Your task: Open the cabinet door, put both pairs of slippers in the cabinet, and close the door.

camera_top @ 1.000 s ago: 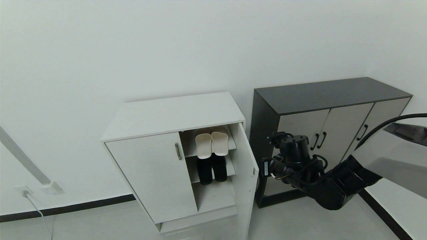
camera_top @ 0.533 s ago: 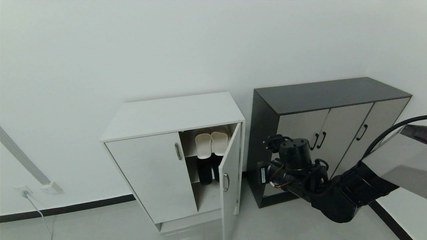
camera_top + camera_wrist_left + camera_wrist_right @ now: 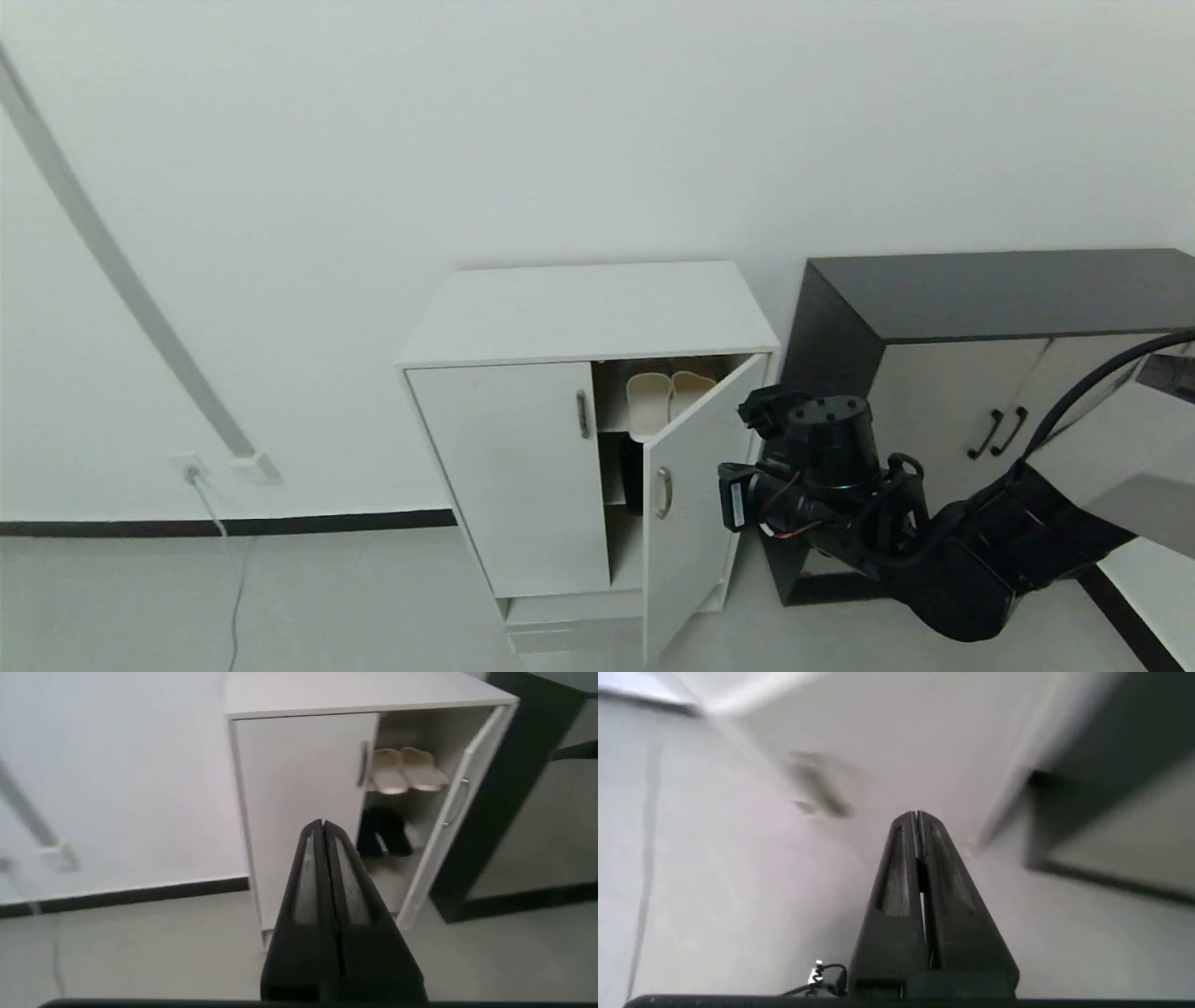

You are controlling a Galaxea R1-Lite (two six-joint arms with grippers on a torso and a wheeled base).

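Head cam: high up, looks fwd & down, mid-range, at white two-door wooden cabinet vs white far wall. L wrist cam: lower, faces same cabinet front, mid-range. R wrist cam: v. close to its half-open white right door, angled down. All 3 share that door.

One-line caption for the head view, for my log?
Shut black right gripper beside the white cabinet's half-open right door; beige slippers and black slippers on shelves inside.
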